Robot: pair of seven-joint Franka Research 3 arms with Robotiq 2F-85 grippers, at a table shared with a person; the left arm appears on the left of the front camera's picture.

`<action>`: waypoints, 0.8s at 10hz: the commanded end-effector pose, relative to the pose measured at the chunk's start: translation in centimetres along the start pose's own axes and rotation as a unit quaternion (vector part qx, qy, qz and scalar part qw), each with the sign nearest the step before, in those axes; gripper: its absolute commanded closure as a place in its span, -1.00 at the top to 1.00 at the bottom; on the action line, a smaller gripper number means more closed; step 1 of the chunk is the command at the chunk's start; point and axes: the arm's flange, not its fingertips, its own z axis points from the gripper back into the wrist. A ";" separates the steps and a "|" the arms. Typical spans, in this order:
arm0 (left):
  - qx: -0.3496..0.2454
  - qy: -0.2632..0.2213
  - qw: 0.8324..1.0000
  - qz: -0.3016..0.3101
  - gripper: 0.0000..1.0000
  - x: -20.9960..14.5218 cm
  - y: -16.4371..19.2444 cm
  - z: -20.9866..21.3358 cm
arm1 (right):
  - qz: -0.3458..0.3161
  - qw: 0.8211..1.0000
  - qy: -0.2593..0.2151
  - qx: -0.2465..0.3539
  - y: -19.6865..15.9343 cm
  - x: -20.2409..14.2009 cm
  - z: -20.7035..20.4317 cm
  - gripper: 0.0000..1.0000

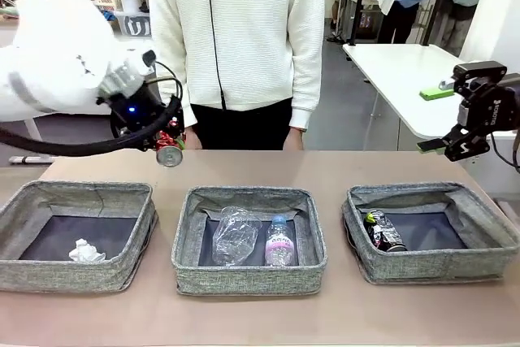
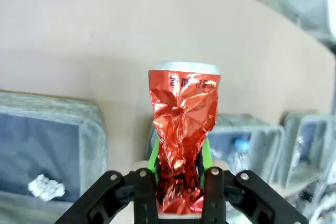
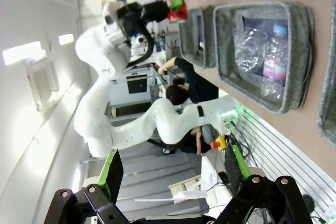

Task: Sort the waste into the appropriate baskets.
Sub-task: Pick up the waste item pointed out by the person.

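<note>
Left end effector [image 2: 178, 182] clamps crushed red can [image 2: 182, 129]; right end effector [image 3: 173, 171] wide open, empty.

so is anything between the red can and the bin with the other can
Nothing visible blocks it. The left hand holds the red can above the table behind the left and middle bins; the right bin, holding the dark can, is open-topped.

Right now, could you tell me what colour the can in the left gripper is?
Shiny red, with a silver rim: the crushed can shows best in the left wrist view.
</note>
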 end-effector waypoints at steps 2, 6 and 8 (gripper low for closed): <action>0.031 -0.003 0.998 0.045 -1.00 1.6 -0.7 -1.9 | -0.009 1.000 -0.007 0.002 0.4 0.0 -0.1 1.00; 0.046 0.026 0.998 0.046 -0.37 -0.1 -2.7 -0.3 | -0.009 1.000 -0.007 0.002 0.4 0.0 -0.1 1.00; 0.063 0.060 0.996 -0.008 -0.37 -1.5 -10.2 6.3 | -0.009 1.000 -0.007 0.002 0.4 0.0 -0.1 1.00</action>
